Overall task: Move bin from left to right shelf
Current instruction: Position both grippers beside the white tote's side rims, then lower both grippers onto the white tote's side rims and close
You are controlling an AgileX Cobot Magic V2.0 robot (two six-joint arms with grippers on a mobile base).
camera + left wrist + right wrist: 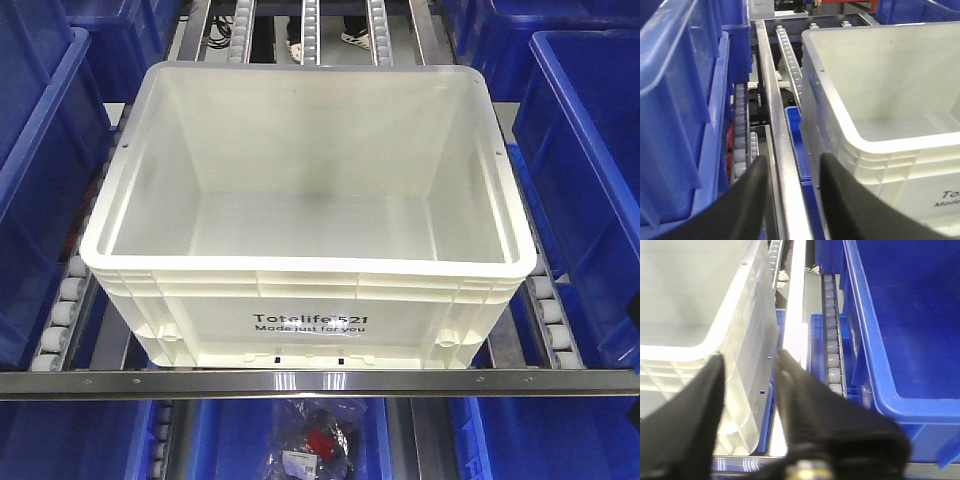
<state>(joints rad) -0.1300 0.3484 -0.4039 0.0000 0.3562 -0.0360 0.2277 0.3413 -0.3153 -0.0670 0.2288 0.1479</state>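
Left hand: parted, empty, bottom centre of frame, just beside bin corner.
Right hand: parted, short of bin, lower left of frame; no contact.
Bin: white, empty, frame centre, on roller bench.
Blue bins: flanking left and right.

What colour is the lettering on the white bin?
Black lettering on the bin, clearest in the front view.

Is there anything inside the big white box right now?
No, the front-facing view looks straight down into the white bin and shows only its bare floor and inner walls.
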